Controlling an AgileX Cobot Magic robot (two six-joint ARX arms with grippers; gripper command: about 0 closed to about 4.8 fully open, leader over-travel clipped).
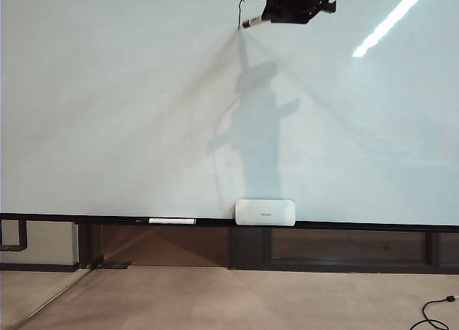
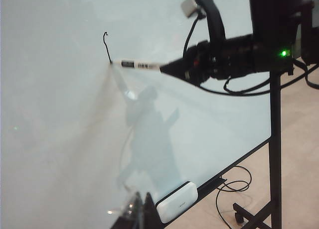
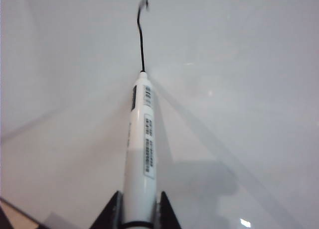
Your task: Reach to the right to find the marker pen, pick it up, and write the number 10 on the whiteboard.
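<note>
**Mia:** Where is the pen?

**Ben:** The slim white marker pen with the black tip (image 3: 140, 139) is near the top edge of the big shiny pale whiteboard (image 1: 107, 115), a bit right of the middle. Its tip touches the board.

**Mia:** Who holds it?

**Ben:** The right gripper (image 3: 139, 209). Its two black fingers (image 3: 110, 214) are closed on the back end of the pen, one on each side. The right arm reaches in from the top of the board in the view from outside.

**Mia:** Is anything drawn?

**Ben:** Only one thin black line with a small hook at its top (image 2: 106, 46). It runs down to the pen tip. I see no other stroke of the number 10.

**Mia:** And the left gripper?

**Ben:** It is closed, with nothing in it.

**Mia:** What is at the bottom?

**Ben:** A thin black ledge (image 1: 358, 225) runs along the bottom edge of the board. A white rounded box (image 1: 265, 212) sits on it, about in the middle. A long white stick (image 1: 172, 221) lies on the ledge to the left of the box, near it but not touching.
</note>
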